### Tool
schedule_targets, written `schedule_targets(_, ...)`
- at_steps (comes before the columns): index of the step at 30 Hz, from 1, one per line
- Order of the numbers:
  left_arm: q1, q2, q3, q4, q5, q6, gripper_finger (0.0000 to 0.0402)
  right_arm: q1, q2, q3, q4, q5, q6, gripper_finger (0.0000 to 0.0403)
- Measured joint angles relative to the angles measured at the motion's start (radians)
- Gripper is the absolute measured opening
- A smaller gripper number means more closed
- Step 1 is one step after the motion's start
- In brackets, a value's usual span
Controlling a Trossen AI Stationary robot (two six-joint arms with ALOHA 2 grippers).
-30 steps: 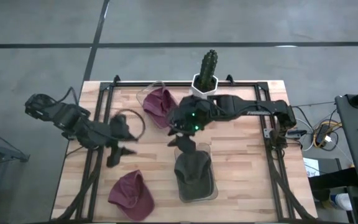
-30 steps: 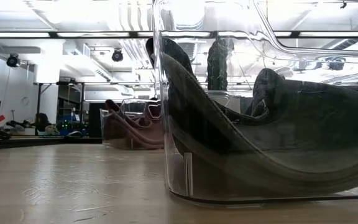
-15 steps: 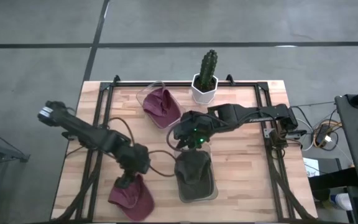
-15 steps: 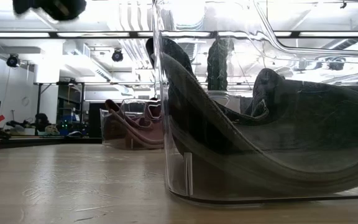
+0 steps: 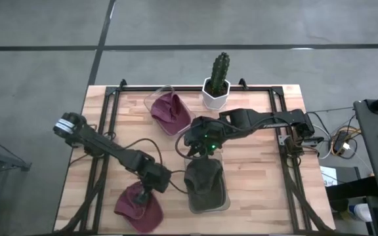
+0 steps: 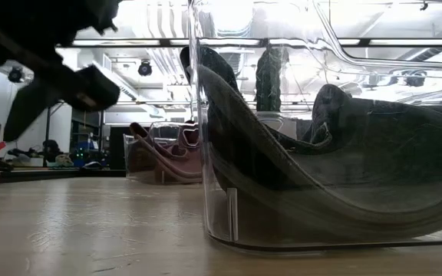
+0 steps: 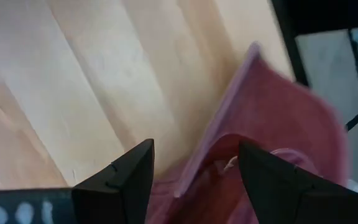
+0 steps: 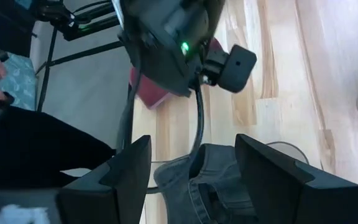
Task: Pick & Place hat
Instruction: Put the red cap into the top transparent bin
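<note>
Your wooden table point(image 5: 254, 164) sits on a grey floor point(image 5: 44, 39).
Your left gripper point(image 7: 194, 177) hangs open over the red hat point(image 5: 138, 206); your right gripper point(image 8: 191, 171) is open too.

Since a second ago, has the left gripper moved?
Yes. The left gripper swung toward the table's front edge, onto the maroon hat, jaws open.

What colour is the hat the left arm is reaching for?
Maroon hat; the high view shows it best.

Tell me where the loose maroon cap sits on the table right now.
In the high view the maroon cap lies at the wooden table's near left corner, left of the clear bin holding a dark cap, with the open left gripper directly over it.
</note>
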Motion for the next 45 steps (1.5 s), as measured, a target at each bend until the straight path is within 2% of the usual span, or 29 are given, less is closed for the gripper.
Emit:
schedule_targets(5, -0.002, 0.068, -0.009, 0.028, 0.002, 0.027, 0.0222, 0.001, 0.0, 0.0, -0.002, 0.0, 0.0, 0.0226)
schedule_targets(8, -0.002, 0.093, -0.006, 0.026, 0.019, 0.024, 0.0206, 0.0, 0.0, 0.0, -0.002, 0.0, 0.0, 0.0226)
schedule_targets(11, -0.002, 0.094, 0.002, 0.014, 0.012, -0.003, 0.015, 0.001, 0.0, 0.0, -0.002, -0.001, 0.0, 0.0226)
schedule_targets(14, 0.004, 0.076, 0.023, -0.048, -0.029, -0.024, 0.0055, 0.001, 0.0, 0.0, -0.003, -0.001, 0.0, 0.0226)
schedule_targets(16, 0.014, 0.053, 0.039, -0.082, -0.029, -0.035, 0.0018, 0.001, 0.0, 0.0, -0.004, -0.001, 0.0, 0.0226)
schedule_targets(21, 0.052, -0.007, 0.096, -0.265, -0.032, -0.072, 0.0009, -0.002, 0.0, 0.0, -0.009, -0.001, -0.001, 0.0226)
schedule_targets(28, 0.092, -0.128, 0.225, -0.562, -0.144, -0.054, 0.0006, -0.006, 0.0, 0.0, -0.011, 0.023, -0.004, 0.0226)
schedule_targets(34, 0.106, -0.215, 0.358, -0.728, -0.285, -0.096, 0.0006, -0.013, 0.0, 0.0, 0.005, 0.11, -0.019, 0.0226)
schedule_targets(40, 0.113, -0.249, 0.543, -0.859, -0.444, -0.14, 0.0006, -0.025, 0.0, 0.0, -0.006, 0.142, -0.043, 0.0226)
schedule_targets(45, 0.116, -0.243, 0.694, -0.921, -0.527, -0.161, 0.0006, -0.03, -0.002, 0.0, 0.106, 0.159, -0.065, 0.0226)
